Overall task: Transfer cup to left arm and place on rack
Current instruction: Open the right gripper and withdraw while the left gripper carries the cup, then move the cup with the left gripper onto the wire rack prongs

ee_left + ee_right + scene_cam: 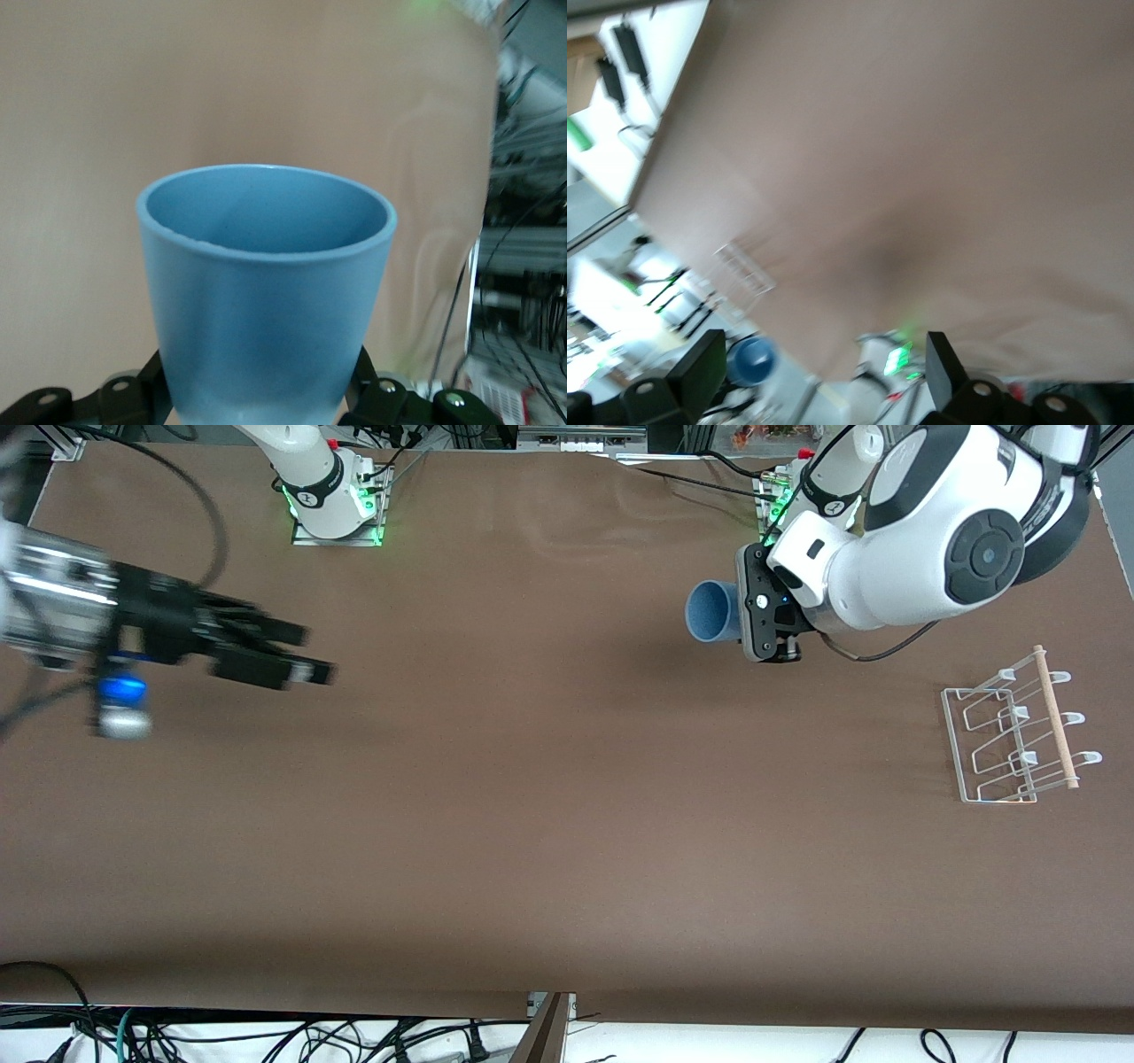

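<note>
Front view: cup (711, 611) in left gripper (741, 615)

Light-blue plain plastic cup (711, 611), handleless, slightly tapered, empty, held on its side in the air above the brown worktop (532, 797), clamped in the left tool (749, 615). Small white wire rack (1010, 731) with wooden dowel stands empty toward the left arm's end.

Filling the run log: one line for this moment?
left claw: shut on cup, above table | right claw: open, empty, right arm's end | rack: empty
</note>
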`<move>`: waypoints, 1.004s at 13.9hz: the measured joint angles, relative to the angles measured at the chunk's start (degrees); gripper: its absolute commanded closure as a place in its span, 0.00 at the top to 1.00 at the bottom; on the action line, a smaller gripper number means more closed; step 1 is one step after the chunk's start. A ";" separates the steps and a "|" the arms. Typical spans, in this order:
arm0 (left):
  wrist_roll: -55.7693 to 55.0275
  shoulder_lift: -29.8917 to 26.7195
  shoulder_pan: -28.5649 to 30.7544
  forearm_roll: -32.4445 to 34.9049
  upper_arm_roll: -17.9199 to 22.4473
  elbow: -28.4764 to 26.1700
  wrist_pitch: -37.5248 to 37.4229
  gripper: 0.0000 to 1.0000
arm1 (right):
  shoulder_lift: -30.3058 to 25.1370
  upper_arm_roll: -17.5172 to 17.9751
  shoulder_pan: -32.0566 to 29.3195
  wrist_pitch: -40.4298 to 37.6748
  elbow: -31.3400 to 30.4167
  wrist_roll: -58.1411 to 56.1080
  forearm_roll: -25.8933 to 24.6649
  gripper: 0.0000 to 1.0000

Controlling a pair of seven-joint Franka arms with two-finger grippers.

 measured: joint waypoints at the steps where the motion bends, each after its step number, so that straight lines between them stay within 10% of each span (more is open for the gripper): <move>1: -2.50 -0.19 -0.32 3.57 -0.48 0.78 -2.57 0.00 | -1.14 -1.81 -0.04 -2.97 0.00 -3.54 -2.54 0.99; 8: -9.40 -0.12 -5.79 30.37 -1.02 1.08 -18.14 0.00 | -3.81 -6.36 0.22 -6.83 -5.07 -24.70 -18.67 0.99; 14: -15.41 7.30 -8.62 51.99 -0.60 -3.26 -25.02 0.00 | -18.58 4.17 0.34 7.04 -26.84 -29.39 -38.26 0.99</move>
